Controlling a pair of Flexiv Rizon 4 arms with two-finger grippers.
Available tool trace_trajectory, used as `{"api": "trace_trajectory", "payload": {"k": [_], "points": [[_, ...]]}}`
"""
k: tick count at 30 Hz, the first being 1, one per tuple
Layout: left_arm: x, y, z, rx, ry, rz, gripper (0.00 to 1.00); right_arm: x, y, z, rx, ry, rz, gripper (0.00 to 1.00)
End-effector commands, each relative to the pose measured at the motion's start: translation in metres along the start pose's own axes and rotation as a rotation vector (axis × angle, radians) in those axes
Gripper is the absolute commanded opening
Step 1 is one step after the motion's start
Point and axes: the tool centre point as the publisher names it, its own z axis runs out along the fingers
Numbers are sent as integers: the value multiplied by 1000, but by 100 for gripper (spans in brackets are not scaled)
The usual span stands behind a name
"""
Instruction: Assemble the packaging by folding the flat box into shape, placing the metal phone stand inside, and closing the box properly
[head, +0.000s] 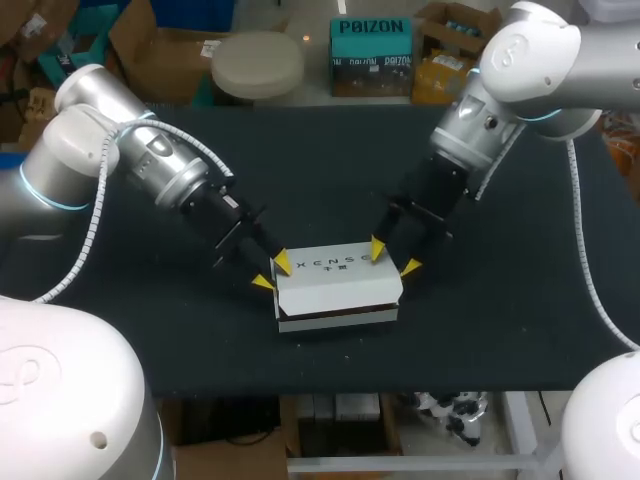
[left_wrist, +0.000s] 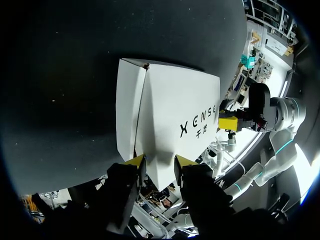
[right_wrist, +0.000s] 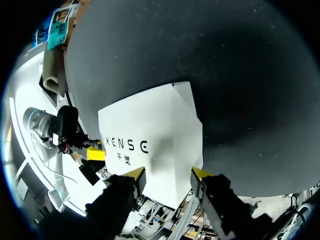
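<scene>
A white box (head: 335, 280) with dark lettering on its lid lies near the middle of the black table. A dark slit shows along its front, under the lid. My left gripper (head: 273, 273) is at the box's left end, one yellow tip on the lid's far corner, the other off the side. In the left wrist view that end of the box (left_wrist: 170, 115) fills the gap of the left gripper (left_wrist: 160, 161). My right gripper (head: 393, 259) holds the right end the same way; the box (right_wrist: 150, 135) sits between the fingers of the right gripper (right_wrist: 167, 173). No phone stand shows.
The black mat (head: 150, 330) spreads on all sides of the box, and its front edge runs a short way before the box. Both arms slant down to the box from the far corners.
</scene>
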Motion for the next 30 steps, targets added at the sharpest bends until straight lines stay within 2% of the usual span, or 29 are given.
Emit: {"api": "trace_trajectory", "payload": {"k": [1, 15, 25, 30], "points": [[2, -1, 0, -4, -7, 1, 40, 3, 1, 3, 6, -6, -4, 61], [14, 0, 0, -10, -28, 10, 39, 14, -3, -1, -5, -13, -15, 60], [13, 0, -1, -12, -29, 3, 39, 17, -3, -1, -7, -17, -19, 60], [10, -2, 0, -16, -27, 2, 40, 12, 0, 2, -2, -21, -10, 62]]}}
